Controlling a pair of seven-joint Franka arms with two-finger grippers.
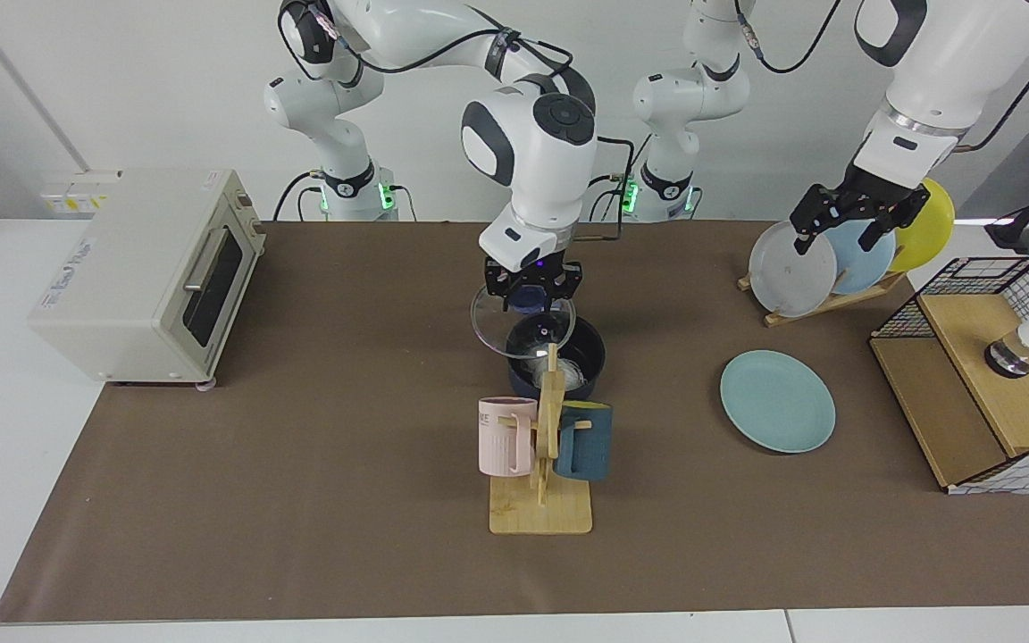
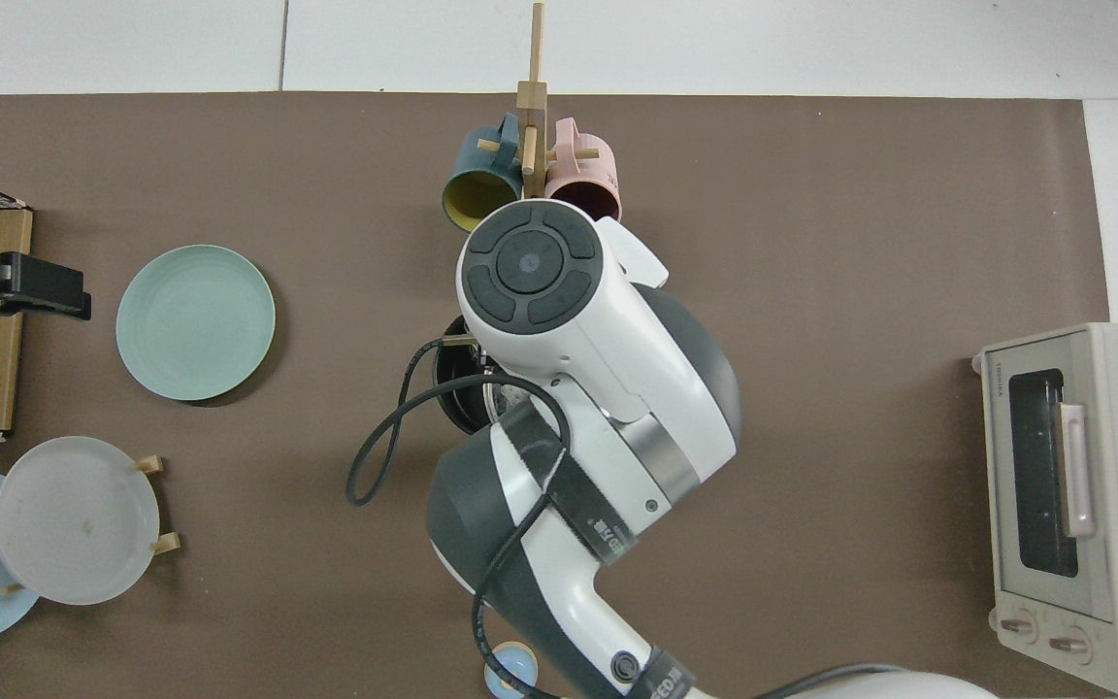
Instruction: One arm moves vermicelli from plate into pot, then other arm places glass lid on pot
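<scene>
- Both arms are sporting glossy white shells with dark grey joint bands.
- The right arm's [image 1: 528, 147] round grey end cap is showing 4 segmented pads around a centre dot in the top view.
- Black cables are looping loosely along each arm.
- Green lights are glowing at both bases.
- The black grippers are looking skeletal; a blue light is shining above the right gripper [image 1: 530, 293].

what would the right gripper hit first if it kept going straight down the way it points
Probably the pot: the right gripper, shut on the glass lid by its knob, points down above it, so the lid would meet the rim first. Depth is uncertain.
</scene>
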